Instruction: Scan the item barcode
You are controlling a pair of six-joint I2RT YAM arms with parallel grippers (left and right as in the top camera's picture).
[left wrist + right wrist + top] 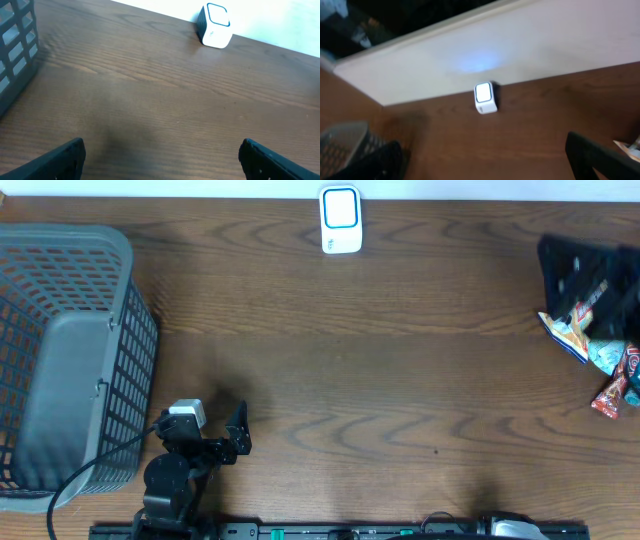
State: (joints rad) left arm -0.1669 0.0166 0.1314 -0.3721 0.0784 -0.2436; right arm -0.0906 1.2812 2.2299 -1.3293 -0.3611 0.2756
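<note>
The white barcode scanner point(340, 220) with a blue-framed window stands at the table's far edge; it also shows in the left wrist view as the scanner point(215, 26) and in the right wrist view as the scanner point(486, 98). The items are snack packets point(590, 345) lying at the far right, partly hidden by my right gripper point(585, 270); no barcode is visible. My left gripper point(235, 438) sits near the front left, open and empty, far from the packets. In its own view the left gripper point(162, 160) frames bare wood. My right gripper point(485, 160) is open and empty above the table.
A grey mesh basket point(120, 330) fills the left side, close beside the left arm, and shows as the basket point(17, 55) and the basket point(345, 145). A white wall runs behind the table. A packet corner point(632, 146) peeks in at the right. The right gripper shows blurred overhead.
</note>
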